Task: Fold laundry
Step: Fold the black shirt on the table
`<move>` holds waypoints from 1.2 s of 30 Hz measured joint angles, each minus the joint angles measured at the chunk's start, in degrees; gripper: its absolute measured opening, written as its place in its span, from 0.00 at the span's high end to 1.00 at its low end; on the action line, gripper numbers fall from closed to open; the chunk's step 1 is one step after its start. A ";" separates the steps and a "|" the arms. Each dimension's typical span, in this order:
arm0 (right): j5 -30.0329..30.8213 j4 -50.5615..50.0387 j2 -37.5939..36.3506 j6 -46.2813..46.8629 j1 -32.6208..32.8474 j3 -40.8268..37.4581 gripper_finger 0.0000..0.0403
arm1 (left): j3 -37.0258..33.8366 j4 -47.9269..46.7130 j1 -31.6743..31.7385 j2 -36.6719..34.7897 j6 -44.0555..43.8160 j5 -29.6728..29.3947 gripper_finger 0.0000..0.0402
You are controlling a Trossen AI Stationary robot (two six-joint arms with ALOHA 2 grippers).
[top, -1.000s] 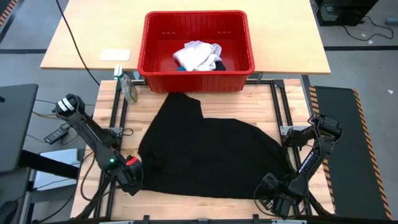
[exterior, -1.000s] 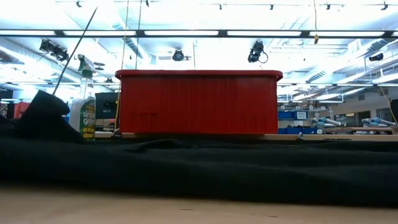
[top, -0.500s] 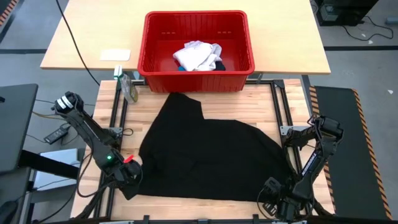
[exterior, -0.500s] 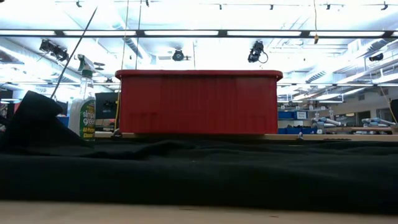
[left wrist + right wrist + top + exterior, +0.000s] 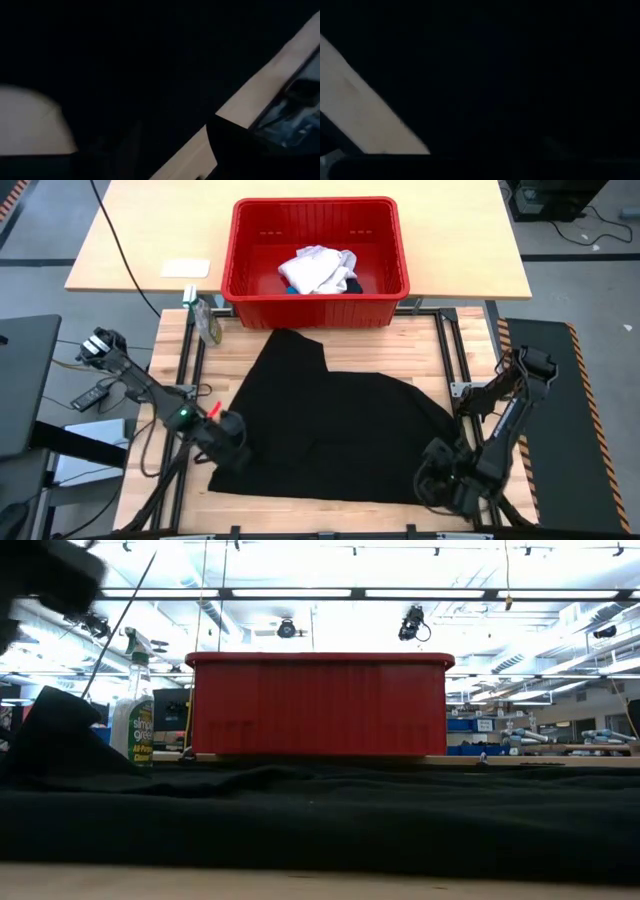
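both grippers shifted inward, seemingly over black shirt (image 5: 330,430)

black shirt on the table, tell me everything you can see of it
The black shirt is a large, soft, matte cloth garment laid nearly flat on the wooden table, with one section reaching toward the red basket. Its near edge runs almost straight. The left gripper is over its near left corner, the right gripper at its near right corner. Low wrinkles show in the low view.

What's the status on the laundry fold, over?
Left gripper and right gripper at the black shirt's near corners. Shirt laid flat, folded in half. White garment waits in red basket. Nothing obstructing.
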 joint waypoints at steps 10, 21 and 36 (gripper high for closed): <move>1.10 2.31 -0.77 -16.70 -12.58 -0.01 0.63 | -0.02 -0.40 8.48 1.93 8.05 -0.10 0.40; 0.98 13.05 -0.73 -34.18 -25.53 -0.03 0.64 | -0.04 3.51 9.91 5.16 14.14 4.47 0.55; -5.37 63.66 14.39 -83.94 -40.73 0.00 0.67 | -0.07 7.81 13.04 9.84 17.76 10.01 0.97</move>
